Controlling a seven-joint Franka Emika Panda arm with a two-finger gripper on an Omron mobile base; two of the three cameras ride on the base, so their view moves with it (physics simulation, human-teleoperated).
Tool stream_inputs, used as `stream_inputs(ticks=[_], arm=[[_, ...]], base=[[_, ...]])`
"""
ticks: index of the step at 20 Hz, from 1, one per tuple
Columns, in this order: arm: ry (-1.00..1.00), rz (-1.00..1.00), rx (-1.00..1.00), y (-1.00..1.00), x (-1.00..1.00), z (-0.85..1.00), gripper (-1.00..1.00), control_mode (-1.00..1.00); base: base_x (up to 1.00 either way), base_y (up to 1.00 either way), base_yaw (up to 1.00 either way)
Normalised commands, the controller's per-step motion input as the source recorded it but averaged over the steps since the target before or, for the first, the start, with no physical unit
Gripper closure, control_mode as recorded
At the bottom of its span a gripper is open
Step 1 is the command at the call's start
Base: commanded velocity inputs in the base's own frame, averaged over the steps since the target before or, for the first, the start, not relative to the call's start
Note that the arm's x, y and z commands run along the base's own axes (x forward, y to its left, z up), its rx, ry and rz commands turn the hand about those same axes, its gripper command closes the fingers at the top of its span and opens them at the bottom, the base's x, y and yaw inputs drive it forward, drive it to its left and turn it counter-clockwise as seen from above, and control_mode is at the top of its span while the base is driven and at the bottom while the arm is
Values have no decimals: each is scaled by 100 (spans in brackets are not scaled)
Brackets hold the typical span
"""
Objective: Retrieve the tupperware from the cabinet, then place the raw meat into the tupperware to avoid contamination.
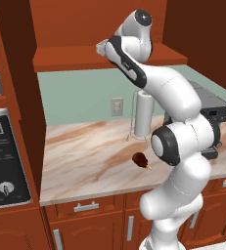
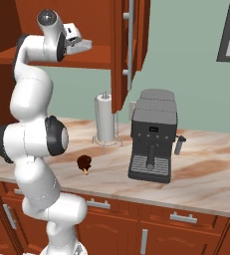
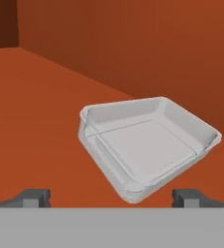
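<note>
The tupperware [image 3: 147,145], a shallow whitish tray with rounded corners, lies on the cabinet's red-brown shelf, its near corner between and just ahead of my fingertips. My gripper [image 3: 112,198] is open and empty, a dark fingertip [image 3: 33,197] on either side of that corner. In the base views the arm reaches up so the gripper [image 1: 101,48] is inside the open cabinet [image 1: 75,61], whose door [image 2: 121,50] stands swung out. The raw meat [image 1: 141,159], a dark drumstick with a tan bone end, lies on the marble counter [image 1: 85,161] below, also seen as the raw meat [image 2: 84,163] beside my arm.
A paper-towel roll [image 2: 105,118] on a wire stand is behind the meat. A dark coffee machine [image 2: 154,134] stands to its right. The open door's long silver handle [image 2: 130,45] hangs close to the hand. An oven panel [image 1: 2,156] is at the left.
</note>
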Motion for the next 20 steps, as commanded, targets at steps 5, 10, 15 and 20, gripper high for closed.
stream_inputs(ticks=[5,10,15,20], arm=[[0,0,0,12,22,0,-100,-100],[0,0,0,11,18,0,-100,-100],[2,0,0,2,16,0,-100,-100],[2,0,0,0,14,0,-100,-100]], base=[[0,0,0],[0,0,0],[0,0,0],[0,0,0]])
